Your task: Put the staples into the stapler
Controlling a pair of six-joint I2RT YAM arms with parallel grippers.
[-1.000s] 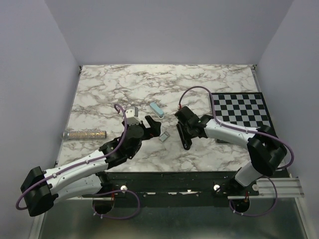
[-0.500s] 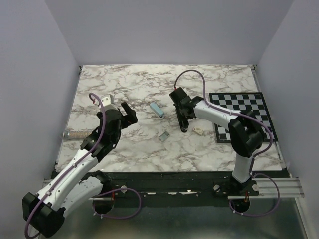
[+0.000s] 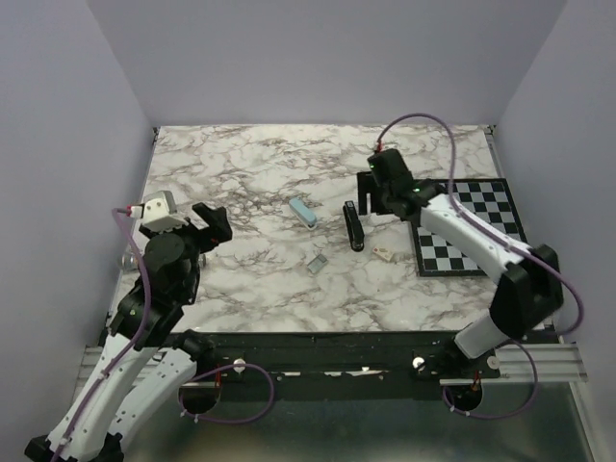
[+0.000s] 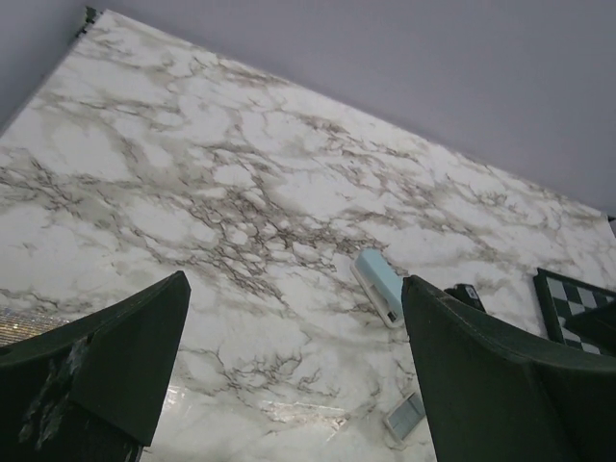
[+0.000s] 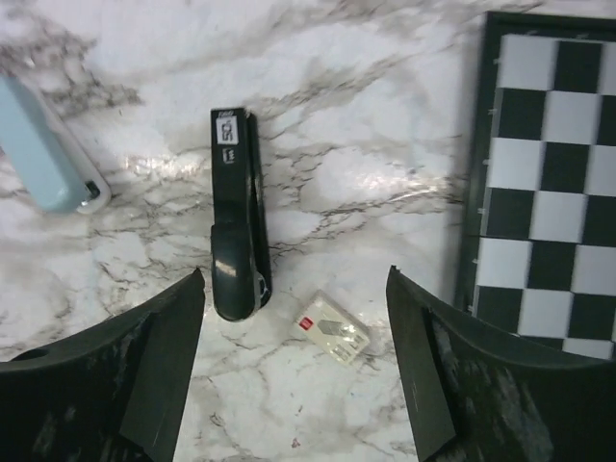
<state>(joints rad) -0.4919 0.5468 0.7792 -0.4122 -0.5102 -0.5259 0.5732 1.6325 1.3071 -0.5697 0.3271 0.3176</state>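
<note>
Stapler (image 3: pixel 354 225): one, black, flat on the table (image 3: pixel 241 164).
Staples (image 3: pixel 316 262): one grey block, near the stapler, apart.
Left gripper (image 4: pixel 295 281): one, wide, empty.
Right gripper (image 5: pixel 294 274): one, wide, empty, above the stapler.

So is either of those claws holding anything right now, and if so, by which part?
Nothing is held. The left gripper and the right gripper both stand open and empty. The stapler lies free on the table, touched by neither.

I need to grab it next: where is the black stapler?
Top view: the stapler lies flat on the marble, right of centre, between the light-blue case and the checkerboard mat.
</note>
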